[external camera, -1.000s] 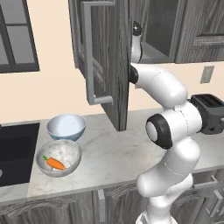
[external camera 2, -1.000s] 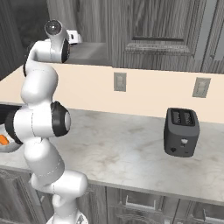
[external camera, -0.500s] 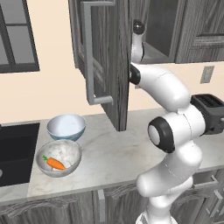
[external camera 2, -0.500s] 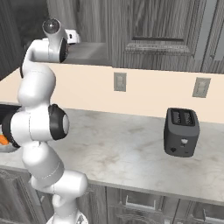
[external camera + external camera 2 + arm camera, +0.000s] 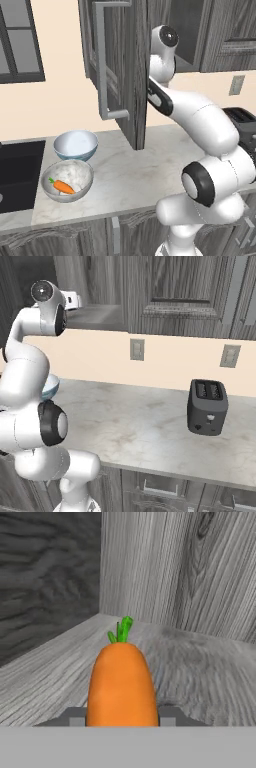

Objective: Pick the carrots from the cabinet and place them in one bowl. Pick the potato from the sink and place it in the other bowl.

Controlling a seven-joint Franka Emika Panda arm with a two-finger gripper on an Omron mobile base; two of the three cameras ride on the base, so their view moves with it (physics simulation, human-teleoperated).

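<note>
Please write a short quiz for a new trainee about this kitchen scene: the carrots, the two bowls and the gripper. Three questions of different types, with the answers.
1. True or false: the mottled bowl already holds a carrot.
2. Multiple choice: where is the second carrot now? A) in the pale blue-white bowl; B) between the fingertips of the gripper inside the cabinet; C) beside the toaster.
3. Fill in: the cabinet door stands ____.

Key
1. True.
2. B. In the hand view, a fingertip sits against each side of it, over the cabinet's wood-grain shelf.
3. Open.
</note>
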